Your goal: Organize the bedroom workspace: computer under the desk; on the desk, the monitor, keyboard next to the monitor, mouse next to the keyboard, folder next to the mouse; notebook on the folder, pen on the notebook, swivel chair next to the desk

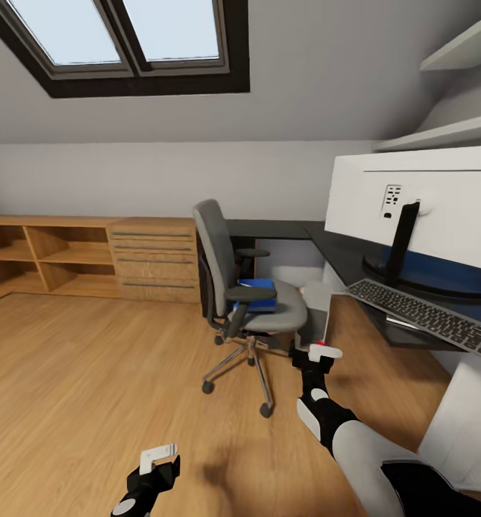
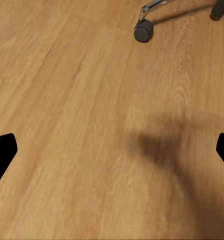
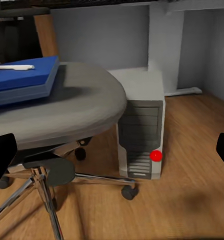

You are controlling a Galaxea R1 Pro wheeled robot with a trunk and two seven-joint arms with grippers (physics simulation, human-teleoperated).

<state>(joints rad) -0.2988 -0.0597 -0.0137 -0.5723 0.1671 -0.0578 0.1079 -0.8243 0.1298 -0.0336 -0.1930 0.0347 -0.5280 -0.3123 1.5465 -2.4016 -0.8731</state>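
The swivel chair (image 1: 249, 287) stands on the floor, left of the desk (image 1: 341, 251). On its grey seat (image 3: 71, 110) lies the blue folder (image 3: 21, 80) in a two-layer flat stack; I cannot tell which layer is the notebook. The white pen (image 3: 14, 67) rests on top. The computer (image 3: 142, 130) stands under the desk. The monitor (image 1: 420, 208) is on the desk, white back toward me, with the keyboard (image 1: 427, 312) beside its base. The mouse is out of view. My right gripper (image 1: 319, 353) hangs open, low beside the seat. My left gripper (image 1: 158, 459) is open over bare floor.
A wooden drawer chest and open shelving (image 1: 90, 258) line the far wall. White shelves (image 1: 456, 129) hang above the desk. The chair's chrome star base and castors (image 2: 143, 32) spread over the wooden floor (image 1: 90, 373). A white desk leg (image 3: 167, 45) stands behind the computer.
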